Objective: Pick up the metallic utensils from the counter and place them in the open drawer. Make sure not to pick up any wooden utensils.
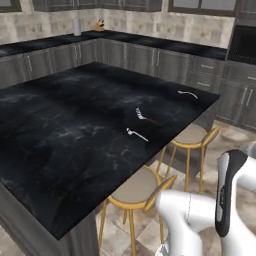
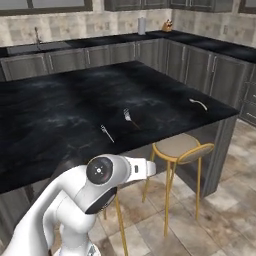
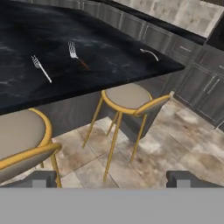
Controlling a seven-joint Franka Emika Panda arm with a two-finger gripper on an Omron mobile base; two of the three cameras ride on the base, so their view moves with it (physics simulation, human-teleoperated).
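Hovering above bench height by the stools, claw (image 3: pixel 112 177) spread and empty.
Two forks (image 3: pixel 40 67) lie near the bench (image 1: pixel 60 130) edge, well away; reaching risks grabbing the pale curved utensil (image 3: pixel 150 53), perhaps wooden.

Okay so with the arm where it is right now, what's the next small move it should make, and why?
Probably move the gripper forward and down toward the all-silver fork near the counter edge. The hand view looks down from above counter level, jaws apart and empty, and that fork lies closer than the brown-handled fork and the pale curved piece beyond it.
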